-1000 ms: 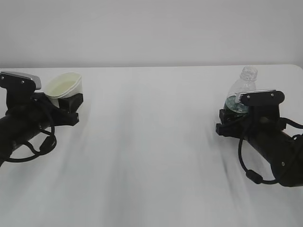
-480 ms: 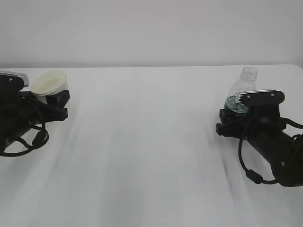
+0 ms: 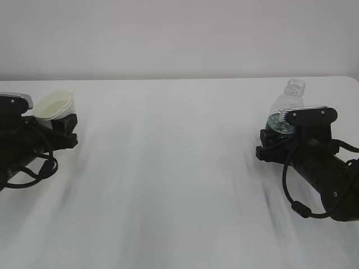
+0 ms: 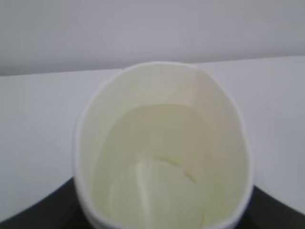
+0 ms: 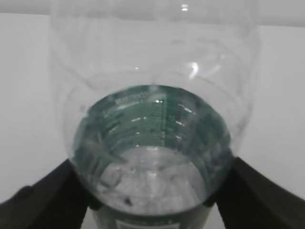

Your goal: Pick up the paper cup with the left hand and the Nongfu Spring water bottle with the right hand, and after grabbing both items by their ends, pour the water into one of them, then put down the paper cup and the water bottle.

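White paper cup (image 3: 54, 105) gripped in left tool (image 3: 56, 120), tilted; right tool (image 3: 280, 137) grips upright Nongfu Spring water bottle (image 3: 287, 106).

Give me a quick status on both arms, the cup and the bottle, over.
Left tool gripping paper cup, cup squeezed oval. Right tool around water bottle, bottle upright, uncapped. Tabletop between them bare, nothing blocking.

Plain white table (image 3: 179, 168) beneath a bare, evenly lit pale grey wall (image 3: 179, 33)
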You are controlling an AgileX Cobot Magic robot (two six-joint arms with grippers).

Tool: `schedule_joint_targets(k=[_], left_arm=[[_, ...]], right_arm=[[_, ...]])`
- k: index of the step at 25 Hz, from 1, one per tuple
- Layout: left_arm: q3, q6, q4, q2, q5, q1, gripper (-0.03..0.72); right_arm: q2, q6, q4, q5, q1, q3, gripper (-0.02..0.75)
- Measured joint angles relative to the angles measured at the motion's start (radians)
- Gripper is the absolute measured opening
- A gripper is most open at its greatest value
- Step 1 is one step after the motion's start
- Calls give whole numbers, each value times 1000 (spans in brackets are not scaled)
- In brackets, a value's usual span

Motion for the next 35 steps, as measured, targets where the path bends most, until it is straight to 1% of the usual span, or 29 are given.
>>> schedule_joint_targets(k=[9, 14, 28, 35], left_arm=[[-1, 16, -25, 92, 0, 0, 421], [-31, 20, -45, 128, -9, 0, 421], [-55, 20, -50, 140, -10, 0, 421], [-58, 20, -50, 163, -43, 0, 421]], right_arm=[[0, 0, 0, 0, 0, 0, 580], [0, 0, 2, 0, 0, 0, 580], [0, 0, 2, 0, 0, 0, 580], [0, 0, 2, 0, 0, 0, 580]])
